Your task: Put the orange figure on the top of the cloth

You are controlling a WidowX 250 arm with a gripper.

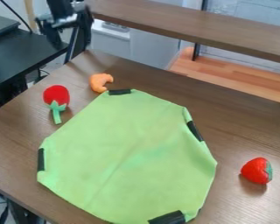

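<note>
One green cloth [127, 151]: spread over the wooden table [242, 127], its bottom edge meeting the lower border of the camera view.
Orange figure [98, 82]: off the cloth, just beside its upper-left corner, near the black strip [119, 92] there; whether it touches the fabric cannot be told.
Gripper: black, its two fingers [85, 33] spread wide with a gap between and nothing seen in their hold; it hangs [71, 45] up and left of the cloth, near the table's far corner.
Red stemmed toy [56, 95]: left of the cloth's slanting upper-left side, a strip of wood between them.
Strawberry [257, 170]: right of the cloth, apart from it, wood between.
Room to move: wood runs between the cloth's upper-right side and the table's far edge.
</note>
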